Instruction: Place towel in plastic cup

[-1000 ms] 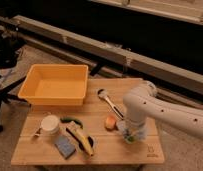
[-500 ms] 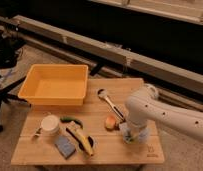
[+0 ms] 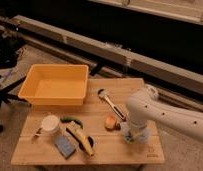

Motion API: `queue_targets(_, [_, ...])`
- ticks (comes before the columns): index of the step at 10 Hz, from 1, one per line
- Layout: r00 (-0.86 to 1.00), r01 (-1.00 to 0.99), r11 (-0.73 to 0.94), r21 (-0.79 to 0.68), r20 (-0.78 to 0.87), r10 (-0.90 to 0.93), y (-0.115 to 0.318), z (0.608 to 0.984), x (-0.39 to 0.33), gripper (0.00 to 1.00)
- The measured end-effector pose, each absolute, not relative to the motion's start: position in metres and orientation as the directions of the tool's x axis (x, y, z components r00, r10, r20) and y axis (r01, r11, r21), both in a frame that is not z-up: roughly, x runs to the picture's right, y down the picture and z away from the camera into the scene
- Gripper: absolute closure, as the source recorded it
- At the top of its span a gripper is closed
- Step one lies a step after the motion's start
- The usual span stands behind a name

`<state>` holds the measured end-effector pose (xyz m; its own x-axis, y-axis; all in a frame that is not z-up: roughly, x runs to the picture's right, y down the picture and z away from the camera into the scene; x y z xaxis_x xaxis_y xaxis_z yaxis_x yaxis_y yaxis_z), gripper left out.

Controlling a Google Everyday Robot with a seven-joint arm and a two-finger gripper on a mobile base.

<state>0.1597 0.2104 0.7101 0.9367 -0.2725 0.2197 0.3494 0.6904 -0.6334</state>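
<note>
My gripper (image 3: 132, 132) hangs from the white arm (image 3: 160, 112), which reaches in from the right, and is low over the right part of the wooden table (image 3: 110, 150). A pale, see-through plastic cup (image 3: 126, 133) stands right under it, largely hidden by the wrist. A bit of light yellowish cloth, seemingly the towel (image 3: 140, 135), shows at the gripper's right side next to the cup. I cannot tell whether it is in the cup, but it is not held.
A yellow bin (image 3: 56, 84) stands at the back left. A white round container (image 3: 50, 123), a banana (image 3: 81, 139), a blue sponge (image 3: 65, 147), a green item (image 3: 71, 120), an orange object (image 3: 112, 122) and a long-handled utensil (image 3: 111, 102) lie on the table.
The arm has sunk slightly, with the gripper staying over the cup. Nothing else on the table has moved.
</note>
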Motion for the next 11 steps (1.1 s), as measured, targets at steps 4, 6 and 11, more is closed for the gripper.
queue_targets(4, [0.934, 0.357, 0.693, -0.626, 0.225, -0.277, 0.208, 0.714, 0.155, 0.2])
queue_targets(6, [0.932, 0.363, 0.697, -0.619, 0.228, -0.283, 0.206, 0.713, 0.151, 0.2])
queue_targets(11, [0.916, 0.398, 0.696, -0.597, 0.215, -0.339, 0.157, 0.68, 0.15, 0.2])
